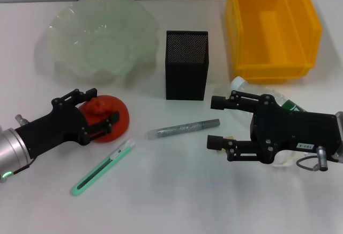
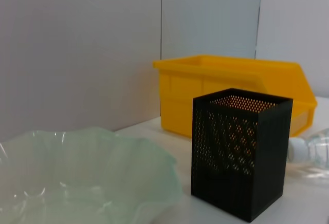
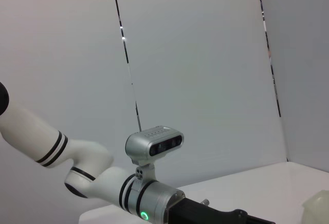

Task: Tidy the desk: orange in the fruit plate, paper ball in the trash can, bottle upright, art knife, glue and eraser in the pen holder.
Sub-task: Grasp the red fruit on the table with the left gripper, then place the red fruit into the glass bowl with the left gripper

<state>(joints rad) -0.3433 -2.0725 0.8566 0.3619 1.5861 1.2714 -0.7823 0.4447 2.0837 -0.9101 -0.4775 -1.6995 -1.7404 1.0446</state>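
Step in hand, as judged: transfer of orange point(image 1: 107, 117) to fruit plate point(image 1: 102, 41).

Procedure for clean execution:
- Confirm firm closure on both flanks of the fruit before any lift; round skin tends to roll out of a shallow pinch.
- Raise straight up until clear of the desk, then carry toward the plate's centre, above its wavy rim.
- Lower into the hollow of the plate and release only once supported, to prevent rolling back over the edge.
- Keep clear of art knife point(image 1: 102, 167), lying just beside the fruit on the near side.

Left gripper point(image 1: 99, 111): fingers set on either side of the orange, one above and one across its near face; apparently closed against it, contact not fully verifiable from the head view. Orange at desk level, near the plate's front edge but apart from it. Plate itself visible directly ahead in the left wrist view, with pen holder point(image 2: 239, 180) beside it.

Right gripper point(image 1: 217, 122): fingers spread wide, nothing between them, hovering well above the desk beside glue point(image 1: 183, 129). Bottle point(image 1: 268, 95) on its side, partly hidden behind that arm, close to trash can point(image 1: 273, 27).
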